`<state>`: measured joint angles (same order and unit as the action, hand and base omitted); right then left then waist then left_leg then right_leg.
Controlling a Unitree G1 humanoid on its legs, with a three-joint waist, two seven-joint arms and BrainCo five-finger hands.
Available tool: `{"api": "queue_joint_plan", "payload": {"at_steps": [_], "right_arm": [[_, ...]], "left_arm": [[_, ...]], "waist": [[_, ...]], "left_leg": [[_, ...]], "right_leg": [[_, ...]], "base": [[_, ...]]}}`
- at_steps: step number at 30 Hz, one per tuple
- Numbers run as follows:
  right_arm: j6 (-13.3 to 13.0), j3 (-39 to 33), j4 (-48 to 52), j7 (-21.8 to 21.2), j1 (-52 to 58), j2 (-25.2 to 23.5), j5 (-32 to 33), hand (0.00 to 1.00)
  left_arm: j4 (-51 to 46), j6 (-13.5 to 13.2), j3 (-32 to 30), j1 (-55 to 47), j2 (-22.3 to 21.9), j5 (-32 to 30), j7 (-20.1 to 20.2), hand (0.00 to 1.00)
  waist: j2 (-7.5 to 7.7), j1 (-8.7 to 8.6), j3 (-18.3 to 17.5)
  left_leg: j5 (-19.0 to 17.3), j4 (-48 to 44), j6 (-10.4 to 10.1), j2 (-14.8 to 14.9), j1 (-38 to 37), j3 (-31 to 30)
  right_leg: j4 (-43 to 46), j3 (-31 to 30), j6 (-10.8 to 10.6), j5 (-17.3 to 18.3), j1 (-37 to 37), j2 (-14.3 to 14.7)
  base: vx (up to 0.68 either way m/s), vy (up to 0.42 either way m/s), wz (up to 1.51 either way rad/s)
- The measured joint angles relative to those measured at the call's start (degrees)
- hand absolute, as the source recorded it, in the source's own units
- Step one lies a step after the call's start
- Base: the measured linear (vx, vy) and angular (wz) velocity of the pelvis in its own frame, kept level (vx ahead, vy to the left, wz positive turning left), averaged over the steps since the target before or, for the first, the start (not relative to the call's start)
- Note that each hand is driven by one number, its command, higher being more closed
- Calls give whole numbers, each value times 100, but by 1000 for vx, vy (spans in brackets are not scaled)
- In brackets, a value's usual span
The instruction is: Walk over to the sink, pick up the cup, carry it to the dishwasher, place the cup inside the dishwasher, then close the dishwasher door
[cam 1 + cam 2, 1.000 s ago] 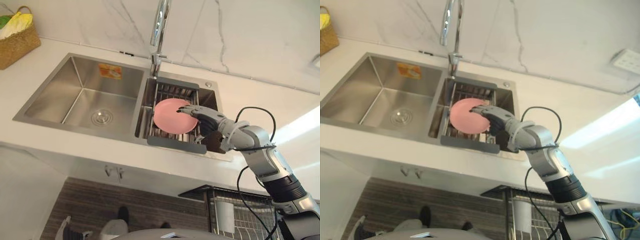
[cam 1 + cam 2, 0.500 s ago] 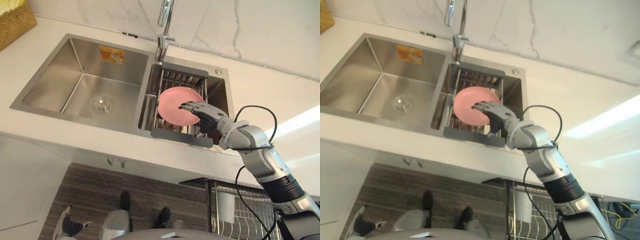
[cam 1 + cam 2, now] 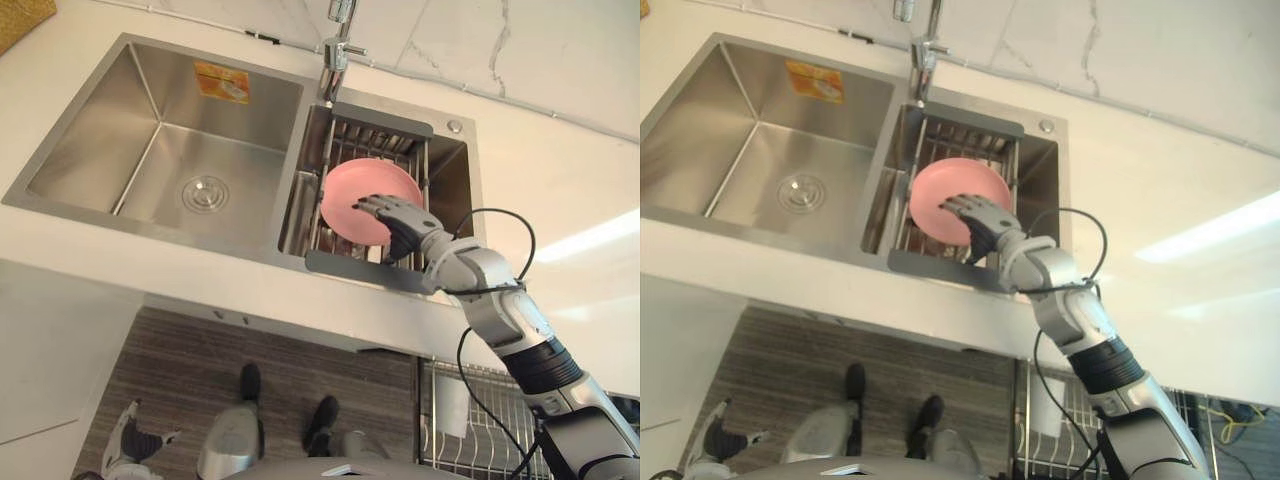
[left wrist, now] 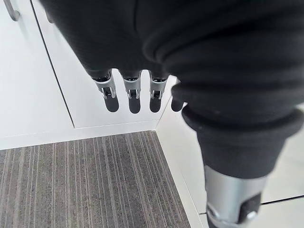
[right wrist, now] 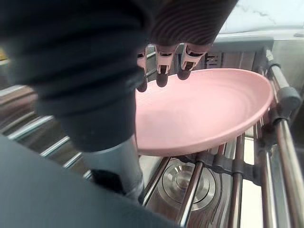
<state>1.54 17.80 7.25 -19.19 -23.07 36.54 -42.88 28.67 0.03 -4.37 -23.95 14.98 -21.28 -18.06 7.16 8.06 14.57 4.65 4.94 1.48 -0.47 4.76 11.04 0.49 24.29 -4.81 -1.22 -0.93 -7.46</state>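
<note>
right hand over a pink plate in the sink rack, not yet gripping

task says cup, but what lies at the right hand (image 3: 398, 216) is a shallow pink plate (image 3: 352, 192). treating that as the object.

- state: the right hand's fingers (image 5: 162, 71) are near straight and apart, with the tips over the middle of the plate. the thumb (image 5: 114, 159) is off to one side, clear of it. nothing is clamped. i can't tell whether the tips touch the plate or hover just above it.
- plate: directly under the fingertips, tilted, resting on the bars of the rack (image 3: 372, 140) in the small bowl of the sink (image 3: 160, 130).
- left hand (image 4: 130, 90): hangs by a white cupboard, fingers straight, empty.

doing the grasp well, my read:
- get the thumb under the rim edge nearest the hand and the fingers on top, then pinch.
- the plate is only propped on the bars, so pressing on its top face will likely rock or slide it. close slowly.
- lift straight up past the rack's side rails before drawing back over the table (image 3: 560, 180).
- the tap (image 3: 338, 50) stands just beyond the hand. don't overreach.

hard to see:
- the plate's underside, and how it bears on the bars.
- a wire basket (image 3: 440, 455) low beside the right arm is cut off at the edge. probably the dishwasher, but i can't confirm it or make out the door.
</note>
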Motion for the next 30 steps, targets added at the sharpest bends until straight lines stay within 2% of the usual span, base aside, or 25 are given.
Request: {"api": "queue_joint_plan", "payload": {"at_steps": [15, 16, 20, 25, 30], "right_arm": [[73, 185, -366, -23, 5, -21, -159, 0], [70, 187, -366, -24, 5, -28, -234, 100], [-1, 213, -359, 6, -16, -36, -471, 100], [-186, 302, -359, 134, -57, -38, -1183, 100], [-240, 513, -376, 847, -73, -29, -1917, 100]], "left_arm": [[-3, 0, 5, 48, 31, 95, 11, 0], [-4, 2, 5, 66, 34, 95, 11, 0], [-4, 43, 14, 122, 53, 96, 29, 0], [-6, 97, 26, 177, 84, 96, 104, 0], [-8, 110, 52, 187, 85, 94, 104, 0]], "waist": [[0, 68, 26], [0, 69, 26], [-2, 76, 27], [-3, 101, 28], [-2, 104, 28]], "left_leg": [[12, -32, 0, 8, 120, 24], [11, -32, -2, 10, 120, 26], [8, -21, -5, 18, 120, 29], [4, -1, -10, 26, 125, 34], [-1, -1, -17, 27, 145, 34]], "right_leg": [[-18, -32, 12, -8, -117, 14], [-18, -33, 12, -8, -117, 15], [-18, -38, 12, -8, -119, 22], [-26, -44, 12, -7, -124, 31], [-55, -44, 13, -8, -131, 39]], "base": [[2, 1, 0], [0, 0, 0], [0, 0, 0], [0, 0, 0], [0, 0, 0]]}}
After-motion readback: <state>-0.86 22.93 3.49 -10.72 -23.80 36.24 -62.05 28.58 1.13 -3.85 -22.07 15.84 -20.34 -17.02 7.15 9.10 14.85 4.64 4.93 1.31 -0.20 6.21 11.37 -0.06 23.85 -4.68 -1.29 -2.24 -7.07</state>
